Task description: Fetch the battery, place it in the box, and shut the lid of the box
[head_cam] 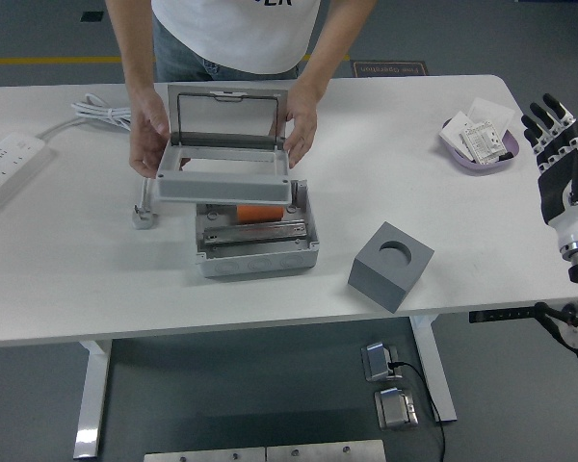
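Hands of a person standing at the far side hold the box's grey cover frame (pixel 223 176), lifted clear of the box base (pixel 258 252) and tilted, with its clear hinged lid (pixel 226 117) standing open. The person's one hand (pixel 146 135) grips the frame's left end, the other hand (pixel 300 125) its right end. Inside the uncovered base, an orange battery (pixel 258 213) lies just under the raised frame's near edge, at the middle of the white table (pixel 67 279). The robot's right hand (pixel 562 154) is raised upright beyond the table's right edge, fingers spread and grasping nothing, well apart from the battery. A grey cube (pixel 391 266) with a round hole stands between them. A purple tray (pixel 478 144) with small packets sits far right; a power strip (pixel 4 162) lies far left.
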